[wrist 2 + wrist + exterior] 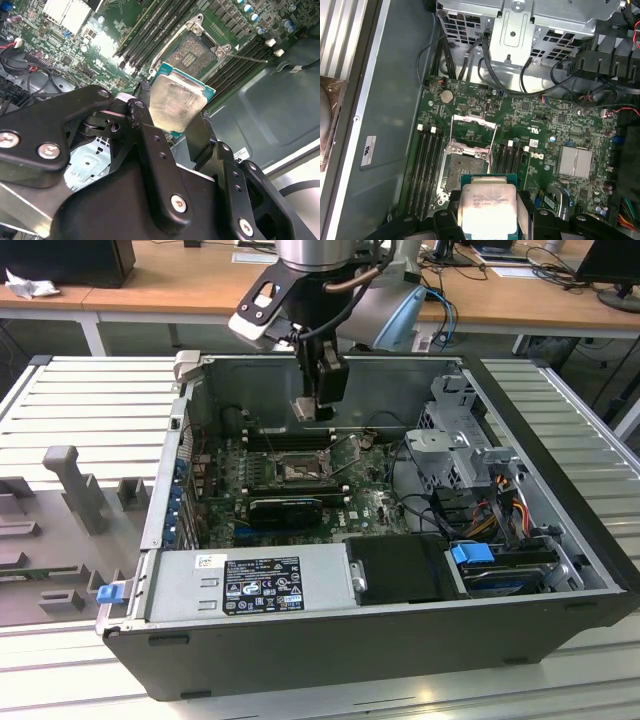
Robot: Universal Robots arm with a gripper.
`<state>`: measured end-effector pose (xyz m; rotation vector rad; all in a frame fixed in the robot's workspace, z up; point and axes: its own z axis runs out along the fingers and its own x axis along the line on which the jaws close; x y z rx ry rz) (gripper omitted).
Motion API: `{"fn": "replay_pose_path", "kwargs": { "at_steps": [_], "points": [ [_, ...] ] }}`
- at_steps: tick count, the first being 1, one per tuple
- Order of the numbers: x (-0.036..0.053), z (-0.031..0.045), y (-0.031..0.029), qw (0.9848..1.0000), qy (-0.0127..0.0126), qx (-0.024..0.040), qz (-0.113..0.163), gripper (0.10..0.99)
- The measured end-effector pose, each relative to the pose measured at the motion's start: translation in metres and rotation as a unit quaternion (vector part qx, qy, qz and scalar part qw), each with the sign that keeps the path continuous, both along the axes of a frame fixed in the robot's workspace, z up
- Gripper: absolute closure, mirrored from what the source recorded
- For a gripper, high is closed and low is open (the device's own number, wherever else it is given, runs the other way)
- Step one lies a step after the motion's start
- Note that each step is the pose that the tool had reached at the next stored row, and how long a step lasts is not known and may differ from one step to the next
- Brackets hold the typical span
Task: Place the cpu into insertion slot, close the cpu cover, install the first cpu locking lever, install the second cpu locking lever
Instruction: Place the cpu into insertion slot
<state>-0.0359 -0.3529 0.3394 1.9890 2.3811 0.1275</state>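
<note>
The cpu (487, 207) above the open insertion slot (462, 167).
Pale silvery square chip, green-edged, held clear of the slot; greyish pin field bare; cpu cover (471, 118) swung open.

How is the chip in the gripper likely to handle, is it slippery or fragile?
The chip looks thin, stiff and probably light: a flat plate pinched at its edges by the gripper. Its smooth metal face suggests it could slip if the grip eases. A drop onto the open socket would likely damage something.
</note>
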Motion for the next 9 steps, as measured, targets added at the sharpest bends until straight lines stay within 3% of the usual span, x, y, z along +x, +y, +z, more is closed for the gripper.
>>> {"fn": "replay_pose_path", "kwargs": {
  "at_steps": [2,4,9],
  "points": [
    [0.0000,-0.0094,0.0000,1.0000,0.0000,-0.0001,-0.001,0.561],
    [0.0000,-0.0151,0.0000,0.9997,0.0000,-0.0002,-0.024,0.561],
    [-0.0003,-0.0232,0.0005,0.9990,-0.0001,-0.0006,-0.045,0.561]
  ]
}}
